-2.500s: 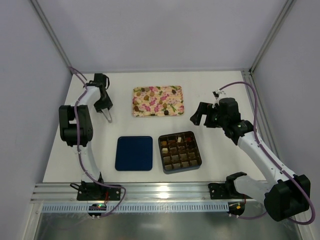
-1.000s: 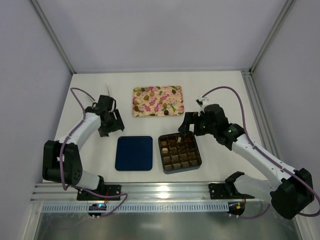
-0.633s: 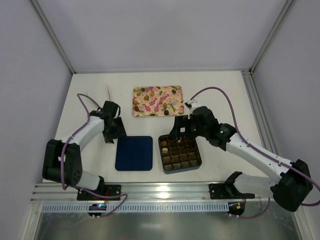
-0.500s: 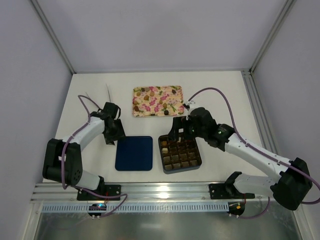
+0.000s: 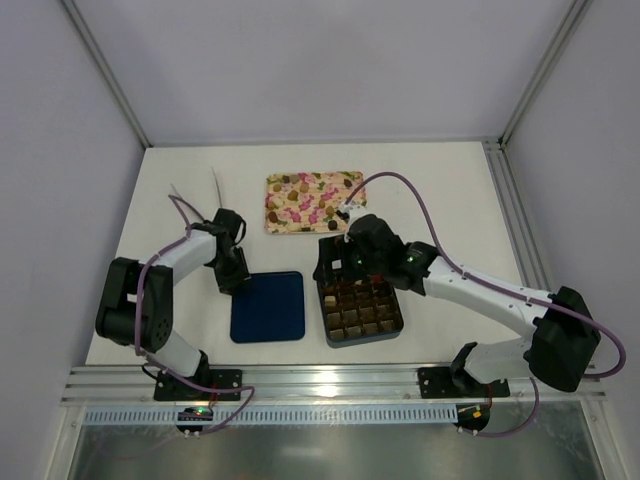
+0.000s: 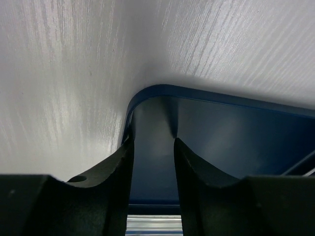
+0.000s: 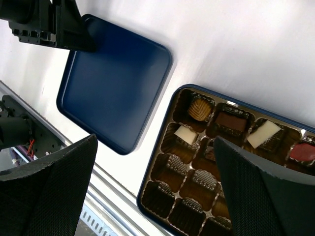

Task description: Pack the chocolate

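Observation:
The dark square box (image 5: 392,322) holds several chocolate pieces (image 5: 362,296); in the right wrist view a tan piece (image 7: 199,109), a brown piece (image 7: 231,120), white pieces (image 7: 184,133) and a reddish piece (image 7: 302,152) sit in its cells (image 7: 170,216). More chocolate pieces (image 5: 332,226) lie on the floral tray (image 5: 314,202). My right gripper (image 5: 335,262) (image 7: 155,172) is open wide and empty, above the box's far-left corner. My left gripper (image 5: 238,282) (image 6: 152,147) sits low at the far-left corner of the blue lid (image 5: 268,306) (image 6: 226,137), jaws a narrow gap apart.
The blue lid also shows in the right wrist view (image 7: 113,93), left of the box, with the left gripper (image 7: 54,24) at its corner. Metal rail (image 5: 300,385) runs along the near edge. Grey walls enclose the white table (image 5: 440,180).
Both arms have swung inward. My left gripper came down to the blue lid's far-left corner. My right gripper moved left over the box's far-left corner.

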Controlling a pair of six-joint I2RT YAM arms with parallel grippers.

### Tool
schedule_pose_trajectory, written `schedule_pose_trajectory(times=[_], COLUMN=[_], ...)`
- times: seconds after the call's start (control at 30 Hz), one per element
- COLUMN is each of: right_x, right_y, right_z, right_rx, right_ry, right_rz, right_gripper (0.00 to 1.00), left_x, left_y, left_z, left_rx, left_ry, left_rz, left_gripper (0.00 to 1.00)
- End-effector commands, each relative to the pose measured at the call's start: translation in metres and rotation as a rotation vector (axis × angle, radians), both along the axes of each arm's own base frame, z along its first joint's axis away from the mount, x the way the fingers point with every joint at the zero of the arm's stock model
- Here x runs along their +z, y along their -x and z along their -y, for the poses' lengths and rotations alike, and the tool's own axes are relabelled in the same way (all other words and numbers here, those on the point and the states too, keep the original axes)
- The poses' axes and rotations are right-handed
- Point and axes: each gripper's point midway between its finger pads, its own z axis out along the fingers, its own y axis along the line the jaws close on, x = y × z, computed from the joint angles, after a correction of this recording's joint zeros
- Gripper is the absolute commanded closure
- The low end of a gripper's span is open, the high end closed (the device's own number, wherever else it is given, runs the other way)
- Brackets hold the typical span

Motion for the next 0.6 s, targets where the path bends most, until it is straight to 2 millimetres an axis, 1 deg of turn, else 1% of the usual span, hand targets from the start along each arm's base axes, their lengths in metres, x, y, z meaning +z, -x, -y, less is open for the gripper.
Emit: schedule_pose_trajectory(times=[0.0, 0.1, 0.17, 0.23, 0.27, 0.33, 0.47, 0.53, 0.57], right_x=[0.025, 0.021, 0.023, 0.022, 0.023, 0.023, 0.021, 0.019, 0.019], right_y=[-0.009, -0.009, -0.009, -0.009, -0.009, -0.008, -0.006, -0.005, -0.005], right_z=[-0.02, -0.023, -0.025, -0.027, -0.028, -0.031, -0.036, -0.038, -0.039], right_rx=[-0.003, -0.005, -0.004, 0.003, 0.005, 0.011, 0.022, 0.027, 0.029], right_ry=[-0.061, -0.06, -0.065, -0.062, -0.06, -0.062, -0.064, -0.066, -0.07], right_rz=[0.054, 0.042, 0.042, 0.043, 0.043, 0.044, 0.039, 0.033, 0.036], right_gripper=[0.0, 0.0, 0.0, 0.0, 0.0, 0.0, 0.0, 0.0, 0.0], left_x=[0.01, 0.023, 0.03, 0.035, 0.036, 0.041, 0.041, 0.033, 0.027], left_y=[-0.007, -0.012, -0.012, -0.014, -0.012, -0.013, -0.012, -0.013, -0.012], left_z=[0.005, 0.004, -0.003, -0.009, -0.014, -0.017, -0.029, -0.032, -0.032], left_rx=[-0.029, -0.037, -0.043, -0.042, -0.035, -0.04, -0.047, -0.041, -0.043], left_ry=[0.036, 0.028, -0.002, -0.033, -0.047, -0.061, -0.127, -0.128, -0.118], left_rz=[0.034, 0.061, 0.073, 0.084, 0.074, 0.075, 0.058, 0.038, 0.015], left_gripper=[0.57, 0.52, 0.5, 0.45, 0.39, 0.38, 0.38, 0.41, 0.44])
